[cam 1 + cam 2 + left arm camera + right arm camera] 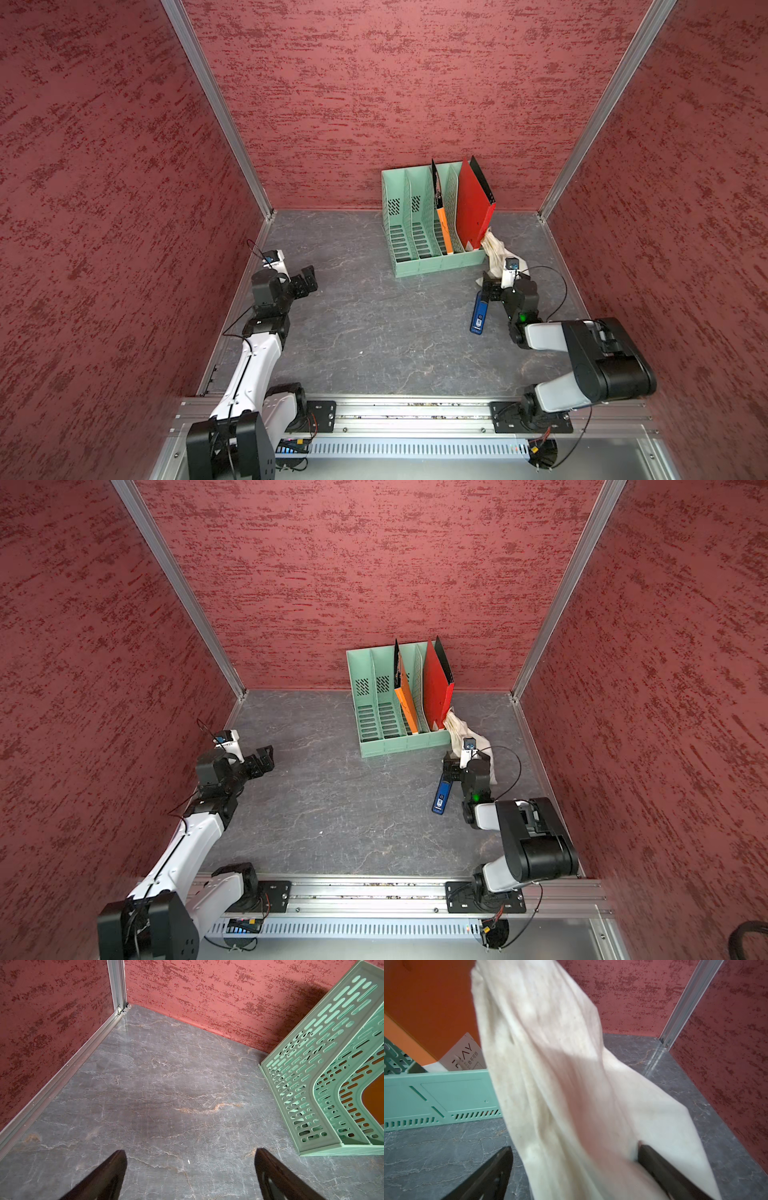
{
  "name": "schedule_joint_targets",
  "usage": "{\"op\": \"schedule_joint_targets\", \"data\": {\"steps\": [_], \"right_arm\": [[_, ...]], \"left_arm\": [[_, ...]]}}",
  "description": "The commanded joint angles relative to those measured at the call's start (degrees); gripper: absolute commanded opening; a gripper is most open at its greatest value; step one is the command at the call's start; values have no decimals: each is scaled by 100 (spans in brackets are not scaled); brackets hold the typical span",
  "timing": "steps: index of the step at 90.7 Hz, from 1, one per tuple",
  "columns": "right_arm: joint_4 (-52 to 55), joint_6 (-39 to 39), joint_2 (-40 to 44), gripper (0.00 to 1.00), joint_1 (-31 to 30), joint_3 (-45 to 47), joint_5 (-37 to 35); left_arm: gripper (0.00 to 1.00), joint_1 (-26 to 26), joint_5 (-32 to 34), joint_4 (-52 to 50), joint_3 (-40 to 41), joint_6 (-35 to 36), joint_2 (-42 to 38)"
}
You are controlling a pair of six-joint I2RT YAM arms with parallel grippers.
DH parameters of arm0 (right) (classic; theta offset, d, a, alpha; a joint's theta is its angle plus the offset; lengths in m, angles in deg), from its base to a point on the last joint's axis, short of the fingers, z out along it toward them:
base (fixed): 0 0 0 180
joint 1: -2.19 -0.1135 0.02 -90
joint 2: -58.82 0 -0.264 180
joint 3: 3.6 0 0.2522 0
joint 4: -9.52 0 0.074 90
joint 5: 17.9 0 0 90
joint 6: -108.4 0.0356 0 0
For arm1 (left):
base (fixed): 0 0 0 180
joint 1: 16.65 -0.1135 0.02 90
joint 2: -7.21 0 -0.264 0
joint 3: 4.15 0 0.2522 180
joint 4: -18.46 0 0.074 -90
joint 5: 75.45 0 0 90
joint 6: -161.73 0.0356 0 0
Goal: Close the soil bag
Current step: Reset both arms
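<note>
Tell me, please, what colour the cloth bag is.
Cream white; the cloth bag shows best in the right wrist view.

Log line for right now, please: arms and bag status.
right end effector: open around soil bag, not clamped | left end effector: open, empty, above table | soil bag: beside green file rack

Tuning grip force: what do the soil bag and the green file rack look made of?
The soil bag looks like soft woven cloth, cream and matte: it drapes in loose folds; possibly cotton, fibre unclear. The green file rack looks like rigid moulded plastic, mint with a slight sheen: thin slotted walls, clean edges.
</note>
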Motion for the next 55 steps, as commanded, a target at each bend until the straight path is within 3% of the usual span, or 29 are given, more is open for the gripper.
{"op": "schedule_joint_targets", "data": {"steps": [1, 33, 55], "right_arm": [[-602, -51, -148, 98, 31, 14, 282], [-351, 64, -133, 99, 52, -111, 96], [-262, 90, -135, 98, 84, -158, 152]], "left_arm": [[100, -50, -262, 1312, 273, 214, 330], [100, 156, -625, 3314, 479, 348, 1902], [100, 320, -977, 3848, 392, 825, 2529]]}}
